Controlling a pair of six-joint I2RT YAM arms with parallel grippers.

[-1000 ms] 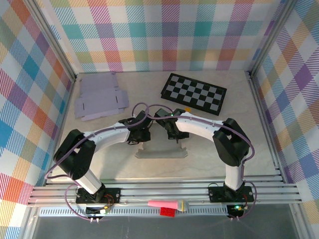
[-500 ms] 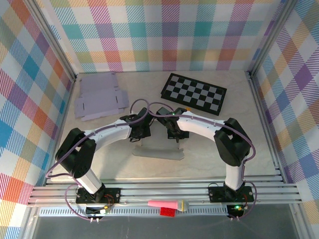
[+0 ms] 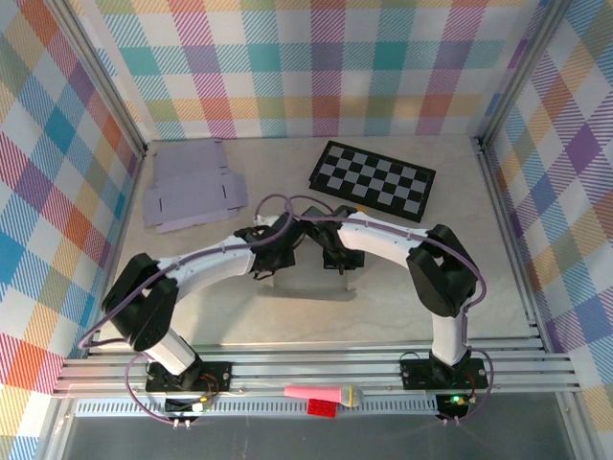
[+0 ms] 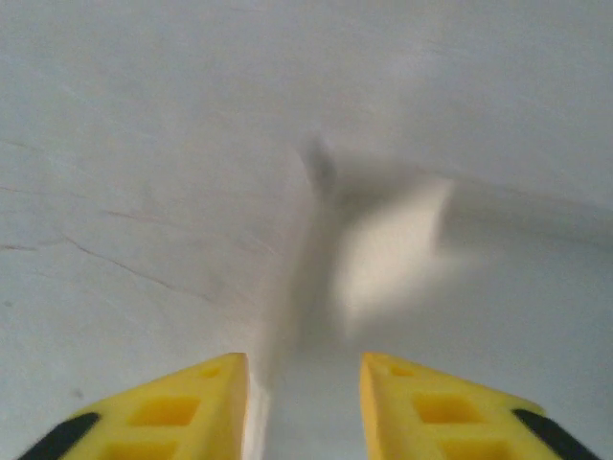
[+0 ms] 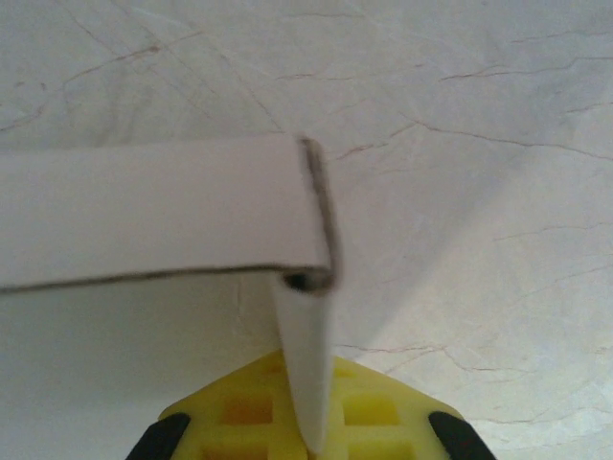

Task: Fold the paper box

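Observation:
The paper box (image 3: pixel 308 286) is a pale grey, partly folded blank lying mid-table beneath both grippers. My left gripper (image 3: pixel 275 261) hovers over its left end. In the left wrist view its yellow fingertips (image 4: pixel 215 383) stand apart, so the gripper (image 4: pixel 305 388) is open, with blurred paper (image 4: pixel 383 259) close ahead. At the right end my right gripper (image 3: pixel 335 259) is shut on a box flap. The right wrist view has that thin flap (image 5: pixel 306 374) pinched upright between the yellow pads of the gripper (image 5: pixel 308 426), with a folded box wall (image 5: pixel 153 211) running off to the left.
A stack of flat lavender box blanks (image 3: pixel 192 187) lies at the back left. A folded chessboard (image 3: pixel 374 180) sits at the back right. Pink and red items (image 3: pixel 321 394) rest on the front rail. Plaid walls close in the table on three sides.
The left gripper has opened after being shut, and risen slightly over the box. The box has tipped and settled a little farther back. The right gripper keeps its hold.

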